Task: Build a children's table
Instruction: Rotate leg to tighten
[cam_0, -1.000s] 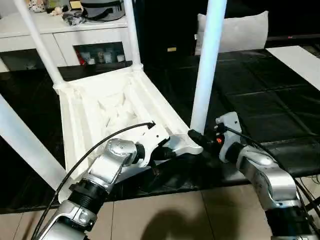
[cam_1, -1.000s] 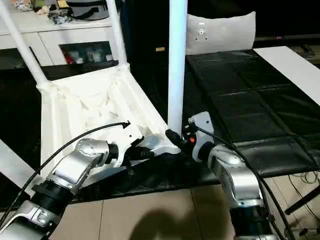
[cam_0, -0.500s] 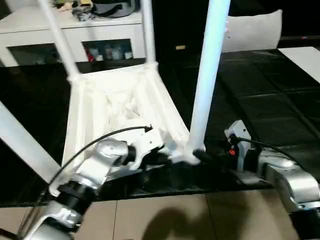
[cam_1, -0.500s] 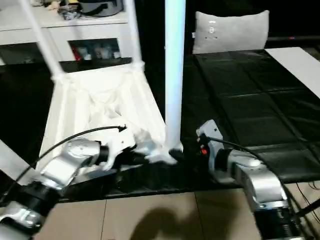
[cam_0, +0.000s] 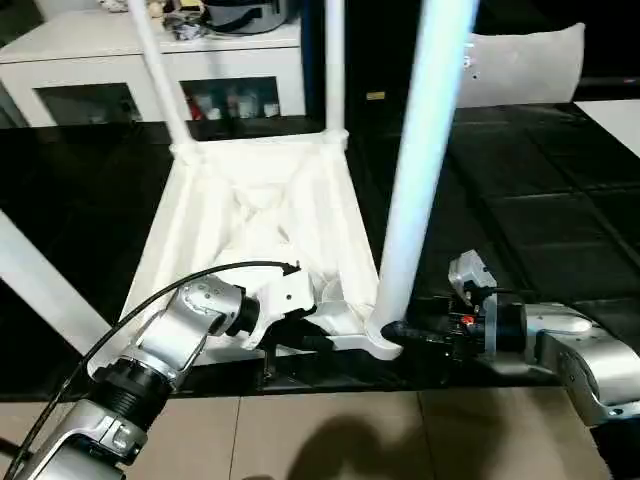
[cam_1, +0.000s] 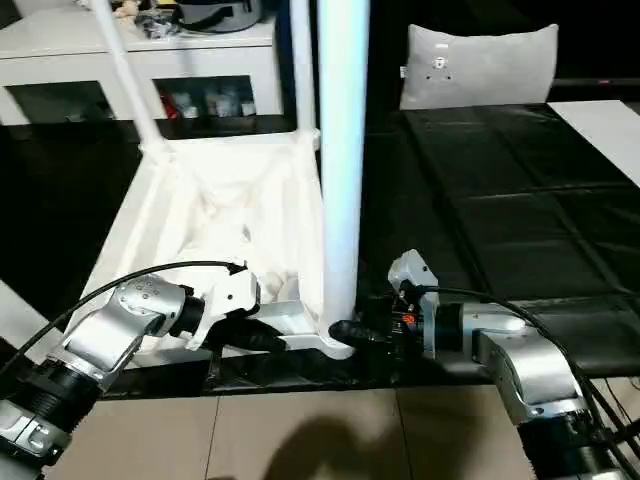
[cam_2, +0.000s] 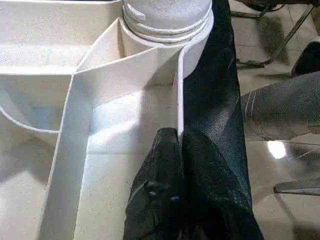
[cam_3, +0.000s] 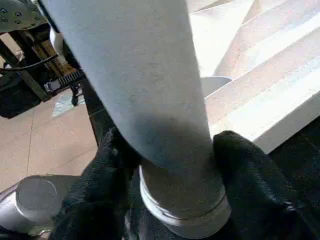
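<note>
**Both grippers at the near corner socket**

Our right gripper (cam_3: 165, 165) has its two black fingers (cam_3: 250, 175) spread about halfway and set on either side of the base of the near leg (cam_0: 425, 150), hugging it just above the corner socket (cam_0: 380, 335). Our left gripper (cam_2: 177, 150) is pinched shut on the thin rim wall of the table top (cam_0: 260, 215), right beside that same socket.

The children's table lies upside down on the dark mat (cam_0: 530, 210), ribbed underside up. From the socket, the near leg's long axis runs straight up, crosswise to our right fingers, so we judge any twist or press should go along that axis. The right arm is the nearer one to the leg.

Nearer than the socket, the mat ends and bare floor begins. Beyond it stand two more legs (cam_0: 160, 65), then the white cabinet (cam_0: 120, 70). To the socket's right the mat lies open.
</note>
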